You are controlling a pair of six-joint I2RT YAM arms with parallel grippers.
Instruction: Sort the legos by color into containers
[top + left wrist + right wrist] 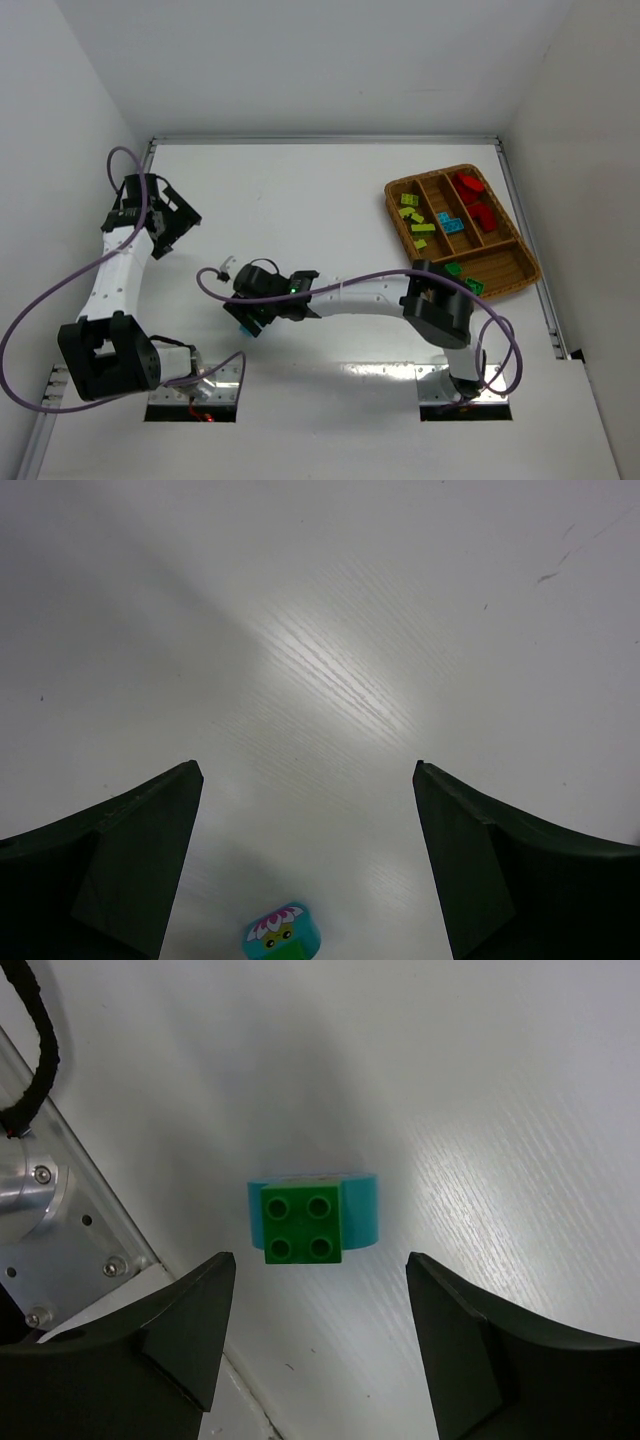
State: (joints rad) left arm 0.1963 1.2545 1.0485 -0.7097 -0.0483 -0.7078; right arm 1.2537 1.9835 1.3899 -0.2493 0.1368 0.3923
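A dark green four-stud lego stuck to a rounded cyan piece (312, 1222) lies on the white table. It sits just beyond the fingertips of my open right gripper (320, 1260), which hovers over it at the near centre-left (252, 314). The cyan piece (241, 320) peeks out beside that gripper. The wicker tray (505, 275) at the right holds yellow-green legos (410, 212), cyan legos (450, 222), red legos (472, 190) and dark green legos (456, 269) in separate sections. My left gripper (180, 222) is open and empty over bare table at the far left (306, 768). A cyan flower-printed piece (283, 935) shows at the bottom edge of the left wrist view.
White walls enclose the table on the left, back and right. Purple cables (350, 283) loop round both arms. The left arm's metal base plate (45, 1210) lies close beside the lego. A small white cable end (222, 266) sits just behind the right gripper.
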